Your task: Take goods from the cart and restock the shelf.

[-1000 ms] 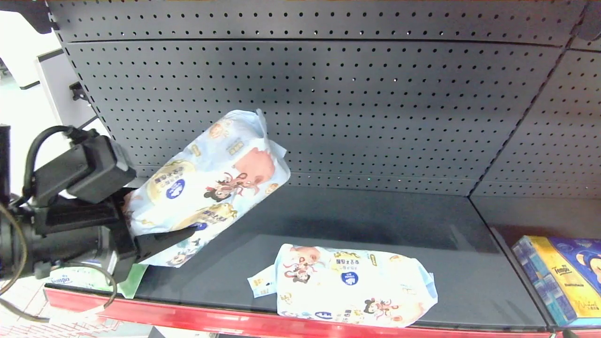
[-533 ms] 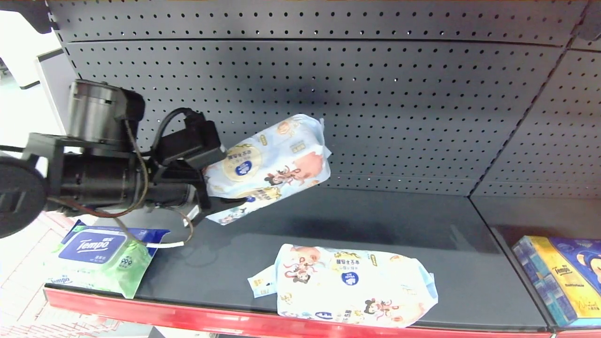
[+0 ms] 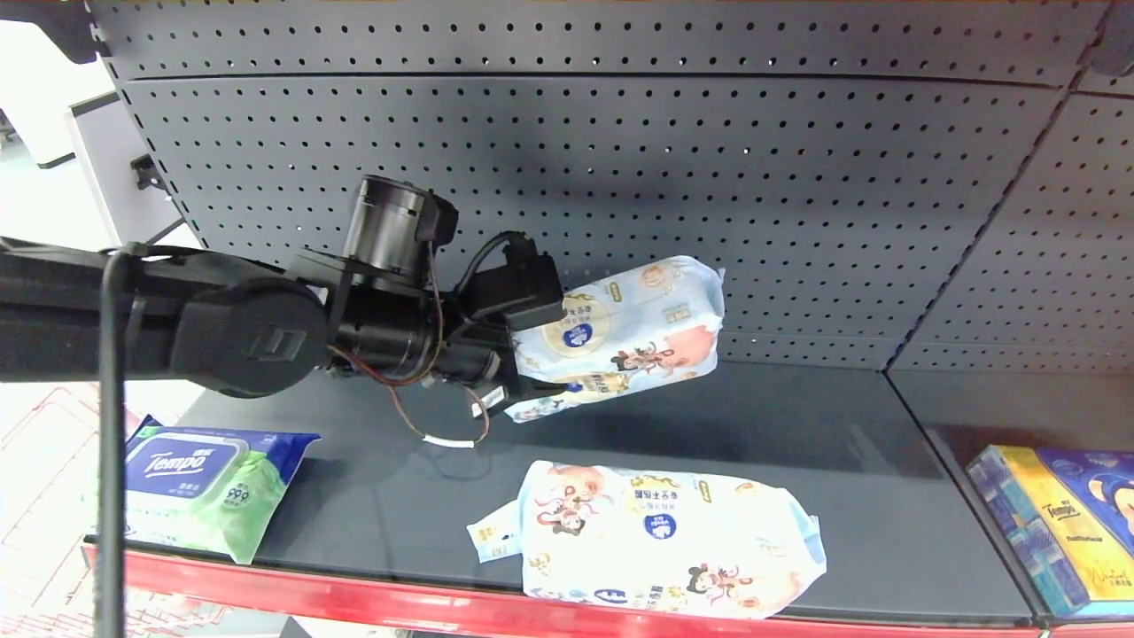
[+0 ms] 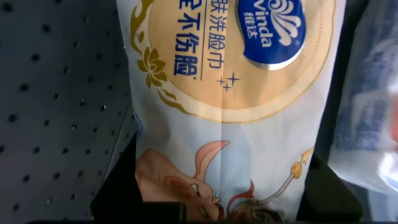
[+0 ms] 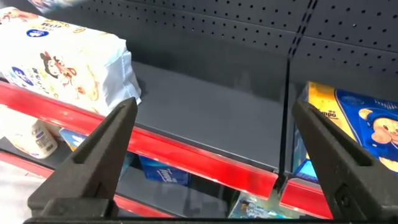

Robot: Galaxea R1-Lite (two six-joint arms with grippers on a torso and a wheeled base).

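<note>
My left gripper [image 3: 532, 377] is shut on a pale blue cartoon-printed tissue pack [image 3: 620, 332], held in the air above the back middle of the dark shelf [image 3: 797, 443], close to the pegboard. The left wrist view has the same held pack [image 4: 230, 93] right against the camera. A second matching pack [image 3: 664, 536] lies flat near the shelf's red front edge; the right wrist view has it too [image 5: 62, 56]. My right gripper [image 5: 217, 162] hangs open in front of the shelf's red lip, below and right of that lying pack, with nothing between its fingers.
A green and blue wipes pack [image 3: 199, 487] lies at the shelf's front left. Yellow and blue tissue boxes [image 3: 1059, 523] stand at the right, past a divider. The pegboard back wall [image 3: 620, 177] closes off the rear. More goods sit on a lower shelf [image 5: 155, 171].
My left arm has carried the held pack to the right and deeper over the shelf, from the left edge to the back middle. The lying pack has stayed put.
</note>
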